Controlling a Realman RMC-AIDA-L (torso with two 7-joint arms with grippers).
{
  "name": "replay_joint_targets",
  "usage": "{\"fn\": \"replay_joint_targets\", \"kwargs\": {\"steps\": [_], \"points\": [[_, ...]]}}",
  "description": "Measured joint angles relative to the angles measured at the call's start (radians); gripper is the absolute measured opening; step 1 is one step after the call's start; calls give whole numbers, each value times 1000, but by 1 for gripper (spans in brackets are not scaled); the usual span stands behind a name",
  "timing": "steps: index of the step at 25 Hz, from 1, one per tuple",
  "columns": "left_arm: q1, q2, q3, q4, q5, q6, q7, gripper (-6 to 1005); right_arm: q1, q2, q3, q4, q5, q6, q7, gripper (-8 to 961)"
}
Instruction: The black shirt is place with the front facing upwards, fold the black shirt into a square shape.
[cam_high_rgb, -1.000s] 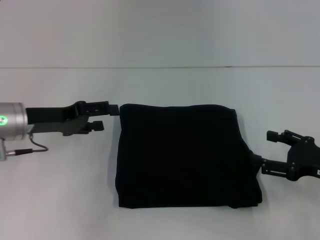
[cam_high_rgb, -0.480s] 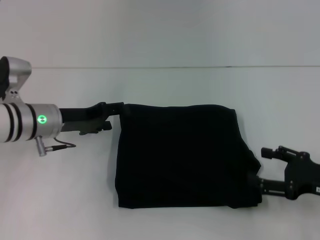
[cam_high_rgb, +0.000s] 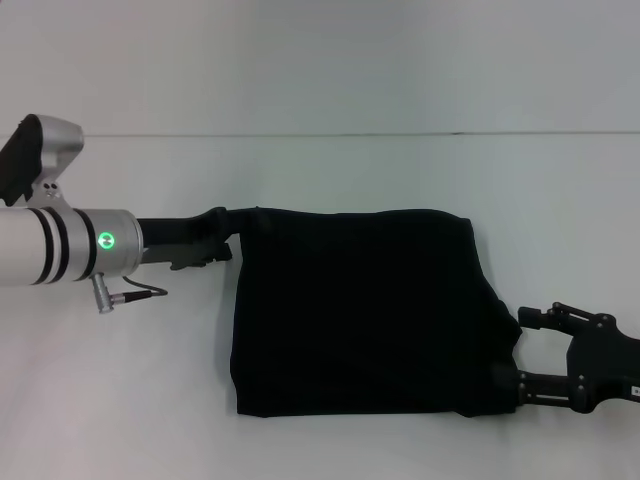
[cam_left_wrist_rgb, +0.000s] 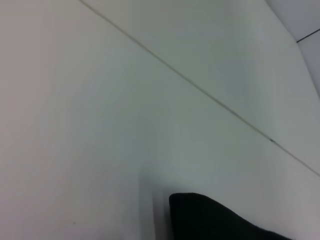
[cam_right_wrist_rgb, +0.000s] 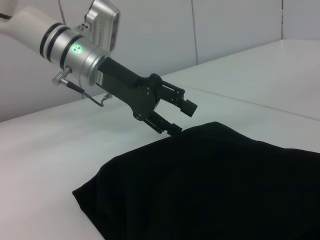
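On the white worktop (cam_high_rgb: 120, 400), seen from the head, the shirt (cam_high_rgb: 365, 310) lies as a rough dark rectangle, no lettering showing. The left pincer (cam_high_rgb: 235, 232) sits at the shirt's far left corner, touching or nearly so. The right pincer (cam_high_rgb: 525, 345) is low at the near right edge, one finger above the cloth's bulge and one lower, so it stands spread with nothing clamped. The risk I judge here is that a pincer catches only the top layer, so a pull would drag the fold apart and spoil the square.

From the left wrist, only bare worktop (cam_left_wrist_rgb: 75, 125) and a dark corner of the shirt (cam_left_wrist_rgb: 210, 220) show; the pincer itself is unseen.

From the right wrist, the shirt (cam_right_wrist_rgb: 210, 190) fills the near ground, and the left pincer (cam_right_wrist_rgb: 181, 119) shows clearly across it, its fingers parted with one tip touching the cloth's far corner, gripping nothing. If it closes there, it may pinch too thin a bite and slip.
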Motion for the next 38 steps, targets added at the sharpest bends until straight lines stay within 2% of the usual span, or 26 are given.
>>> {"fn": "replay_joint_targets", "kwargs": {"steps": [6,17,23,31,33,36,38], "points": [[-12,-13,23,-6,0,-10,2,860,3,1,0,0,1,-9,2,924],[-31,-46,66,9,0,-48,44,776,2,1,0,1,1,-23,4,924],[-29,-47,66,10,0,-54,44,556,0,2,5,1,0,-23,4,924],[-30,-59,51,11,-9,-72,49,372,7,2,7,1,0,-19,4,924],[-30,-62,33,9,-20,-87,48,326,8,3,8,1,2,-17,4,924],[-17,-69,-26,8,-53,-101,60,92,9,3,13,1,6,-16,3,924],[-6,-72,-74,9,-80,-103,82,80,9,4,24,1,7,-15,2,924]]}}
